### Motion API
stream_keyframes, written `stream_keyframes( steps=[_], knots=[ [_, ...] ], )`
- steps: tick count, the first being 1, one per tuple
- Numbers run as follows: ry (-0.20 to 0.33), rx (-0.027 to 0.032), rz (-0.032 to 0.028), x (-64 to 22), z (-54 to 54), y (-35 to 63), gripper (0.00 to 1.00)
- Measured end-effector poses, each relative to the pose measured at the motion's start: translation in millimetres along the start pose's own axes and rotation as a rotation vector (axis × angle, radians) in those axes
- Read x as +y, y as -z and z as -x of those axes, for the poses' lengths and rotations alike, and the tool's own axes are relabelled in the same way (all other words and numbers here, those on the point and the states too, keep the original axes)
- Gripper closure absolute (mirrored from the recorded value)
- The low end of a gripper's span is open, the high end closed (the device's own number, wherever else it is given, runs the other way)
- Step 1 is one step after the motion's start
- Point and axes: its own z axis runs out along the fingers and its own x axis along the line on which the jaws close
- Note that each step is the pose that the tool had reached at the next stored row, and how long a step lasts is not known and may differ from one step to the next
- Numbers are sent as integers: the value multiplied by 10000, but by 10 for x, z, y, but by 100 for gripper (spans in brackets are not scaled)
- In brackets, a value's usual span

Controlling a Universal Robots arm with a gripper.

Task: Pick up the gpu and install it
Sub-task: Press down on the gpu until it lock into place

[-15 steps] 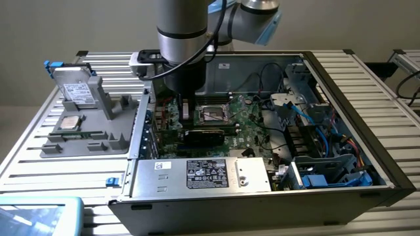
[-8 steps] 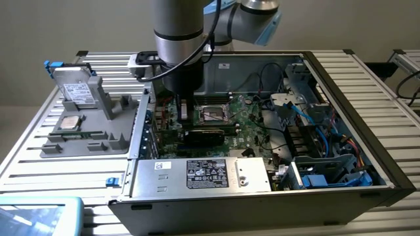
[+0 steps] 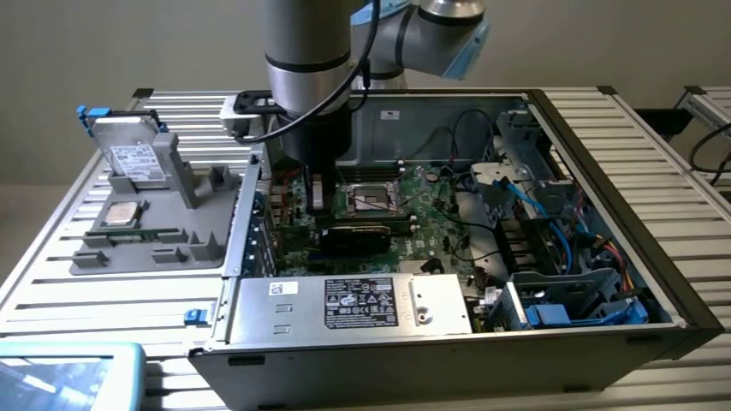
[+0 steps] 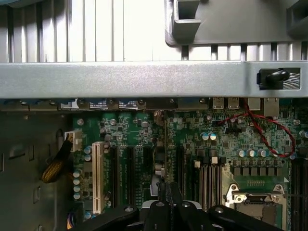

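Observation:
My gripper [image 3: 318, 202] reaches down into the open computer case [image 3: 639, 205], over the green motherboard [image 3: 429, 214]. It is shut on nothing; the gpu's black cooler stands just above the board beside the fingers. In the wrist view the gripper [image 4: 166, 204] is by the card's thin top edge. The gpu [image 4: 165, 144] appears edge-on there, running toward the case's rear wall between the black expansion slots [image 4: 129, 173]. I cannot tell whether its lower edge sits in a slot.
A grey fixture tray [image 3: 205, 248] at the exterior view's left holds a silver hard drive [image 3: 132, 154], a processor [image 3: 120, 214] and a memory stick [image 3: 143, 233]. The power supply [image 3: 354, 304], processor socket [image 3: 371, 199] and cables [image 3: 549, 214] crowd the case.

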Motion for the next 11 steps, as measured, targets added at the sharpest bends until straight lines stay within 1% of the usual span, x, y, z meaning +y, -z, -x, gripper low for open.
stream_keyframes(
  steps=[5,8,9,10,11],
  knots=[
    [-74,4,1,5,0,-42,88],
    [-110,20,9,7,-1,-65,88],
    [-122,17,8,7,0,-75,88],
    [-134,-1,-2,7,2,-88,88],
    [-143,2,-1,7,1,-91,88]
  ],
)
